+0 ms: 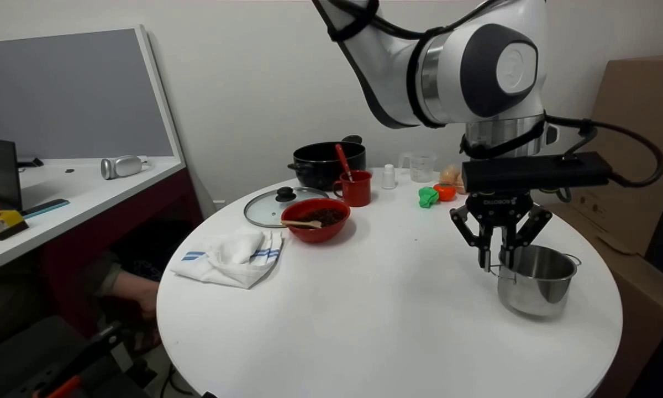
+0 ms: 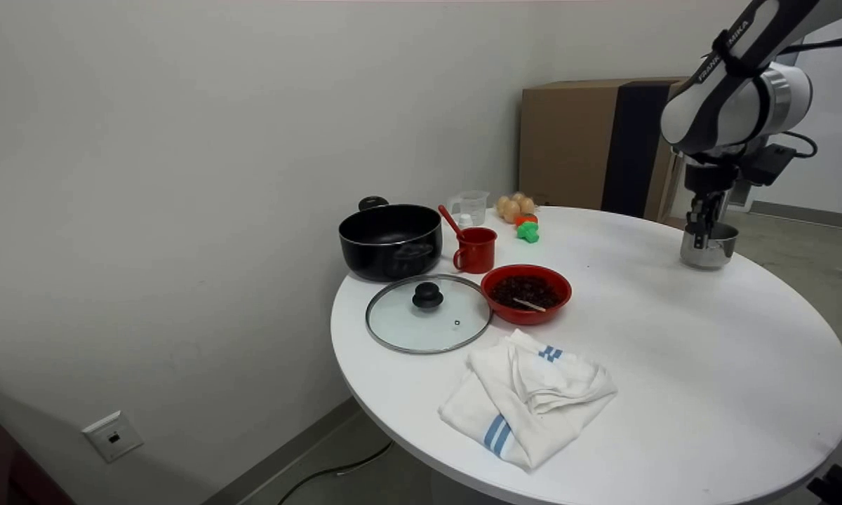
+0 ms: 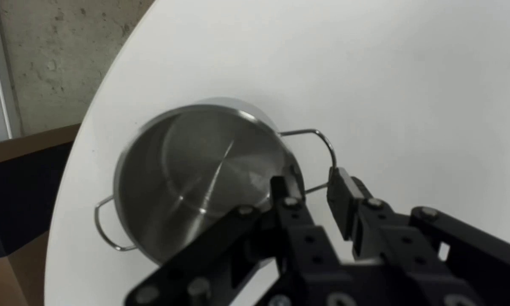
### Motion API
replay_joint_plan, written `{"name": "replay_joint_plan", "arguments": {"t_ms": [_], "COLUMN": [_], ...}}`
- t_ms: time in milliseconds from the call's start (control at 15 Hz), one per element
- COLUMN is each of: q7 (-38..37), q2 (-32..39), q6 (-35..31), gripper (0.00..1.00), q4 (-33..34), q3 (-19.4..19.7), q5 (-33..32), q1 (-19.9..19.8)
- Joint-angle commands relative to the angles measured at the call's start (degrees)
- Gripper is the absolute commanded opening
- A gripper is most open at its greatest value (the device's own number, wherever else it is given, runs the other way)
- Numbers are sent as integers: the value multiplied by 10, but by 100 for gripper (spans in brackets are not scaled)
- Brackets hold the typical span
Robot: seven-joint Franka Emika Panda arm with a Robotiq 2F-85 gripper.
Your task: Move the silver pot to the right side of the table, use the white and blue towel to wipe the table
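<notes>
The silver pot [image 1: 536,298] is held in my gripper, slightly tilted, near the table's edge; it also shows in an exterior view [image 2: 717,254] and in the wrist view [image 3: 221,157]. My gripper [image 1: 496,264] is at the pot's rim with its fingers closed on it. In the wrist view the gripper [image 3: 308,180] has one finger over the pot's inside and the other at the outer part of a wire handle. The pot's wall lies between them. The white and blue towel [image 1: 224,262] lies crumpled on the white table [image 1: 387,331], far from the gripper; it also shows in an exterior view [image 2: 526,407].
A red bowl [image 1: 323,232] with dark contents and a spoon sits by the towel. A glass lid [image 2: 421,330], black pot [image 2: 393,245], red mug [image 2: 477,251], measuring cup [image 1: 421,167], green item [image 1: 428,197] and eggs [image 2: 516,208] stand along the wall side. Cardboard boxes [image 2: 568,147] stand beyond the table.
</notes>
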State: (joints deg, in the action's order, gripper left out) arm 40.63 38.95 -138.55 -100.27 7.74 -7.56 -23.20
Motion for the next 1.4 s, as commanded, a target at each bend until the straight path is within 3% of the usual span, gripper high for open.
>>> {"name": "replay_joint_plan", "arguments": {"t_ms": [0,133,200,333,733,1000,1333], "q7": [10,8,7,6,-5,-26,-75], "q2": [29,34,36,37,5,-54,-157], "q6": [12,13,13,12,-1,-20,-50], "gripper": [6,9,46,54,98,100,100], "q4": [35,39,41,45,11,-46,-151], "q3": [-5,-5,-4,-2,-4,-8,-6], "q5": [-1,-2,-3,-5,-3,-1,-23], "q1": [-10,-11,-12,-12,-5,10,59]}}
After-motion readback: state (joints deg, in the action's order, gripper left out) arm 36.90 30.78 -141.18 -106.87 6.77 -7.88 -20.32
